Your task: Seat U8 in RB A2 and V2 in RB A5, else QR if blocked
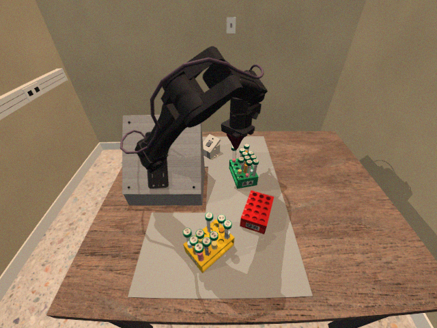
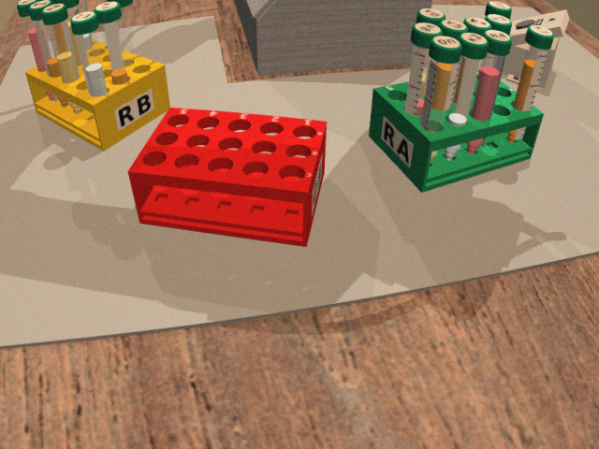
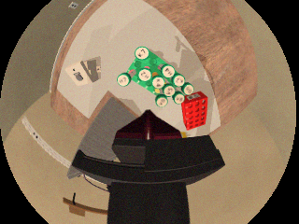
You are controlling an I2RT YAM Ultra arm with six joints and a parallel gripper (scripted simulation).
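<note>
The green rack RA (image 1: 243,173) stands at the far end of the mat with several green-capped tubes; it also shows in the exterior view (image 2: 452,130) and in the wrist view (image 3: 156,77). My gripper (image 1: 235,143) is shut and empty, pointing down just above RA's far-left corner, between the rack and the DONE box (image 1: 212,146). The yellow rack RB (image 1: 211,249) holds several capped tubes near the mat's front; it shows at the top left of the exterior view (image 2: 96,104). The red rack QR (image 1: 257,210) (image 2: 232,168) is empty. Most cap labels are too small to read.
The arm's grey base block (image 1: 162,169) stands left of the mat. The DONE box shows behind RA in the exterior view (image 2: 541,23) and in the wrist view (image 3: 82,74).
</note>
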